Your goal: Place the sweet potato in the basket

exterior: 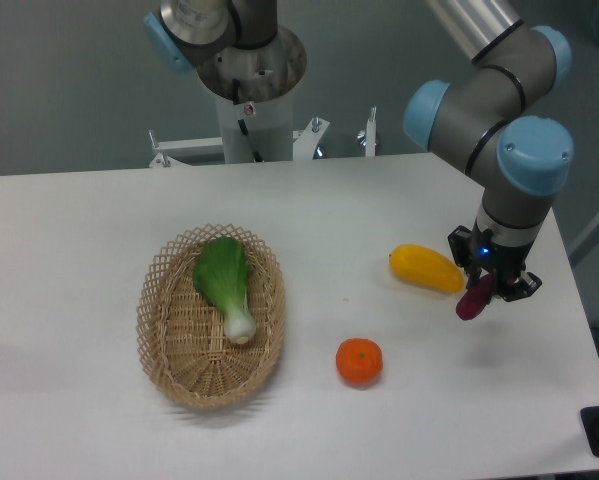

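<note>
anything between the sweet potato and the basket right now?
The sweet potato hangs in the tool at the table's right side. On the way left to the basket lie the yellow fruit and the orange, both low on the table. A leafy green already lies in the basket.

Sweet potato (pixel 472 300) in claw (pixel 487 291), well right of basket (pixel 169 300).

White table (pixel 99 220) bears basket (pixel 169 370), yellow fruit (pixel 426 268), orange (pixel 360 361).
</note>
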Motion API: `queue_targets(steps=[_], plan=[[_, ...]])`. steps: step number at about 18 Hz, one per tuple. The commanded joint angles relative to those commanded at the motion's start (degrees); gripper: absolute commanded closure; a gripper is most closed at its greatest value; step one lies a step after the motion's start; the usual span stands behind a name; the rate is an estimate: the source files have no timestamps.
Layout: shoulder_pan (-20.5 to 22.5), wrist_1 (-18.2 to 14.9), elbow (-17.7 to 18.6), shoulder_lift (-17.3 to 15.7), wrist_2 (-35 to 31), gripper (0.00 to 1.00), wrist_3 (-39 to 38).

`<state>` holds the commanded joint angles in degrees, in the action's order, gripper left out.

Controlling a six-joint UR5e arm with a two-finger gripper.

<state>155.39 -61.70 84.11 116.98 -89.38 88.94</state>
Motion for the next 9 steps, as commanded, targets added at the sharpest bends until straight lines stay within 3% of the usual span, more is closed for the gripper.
queue_targets(steps=[9], plan=[[-0.1,-0.1,-0.4,0.4,-0.5,0.81,-0.1]])
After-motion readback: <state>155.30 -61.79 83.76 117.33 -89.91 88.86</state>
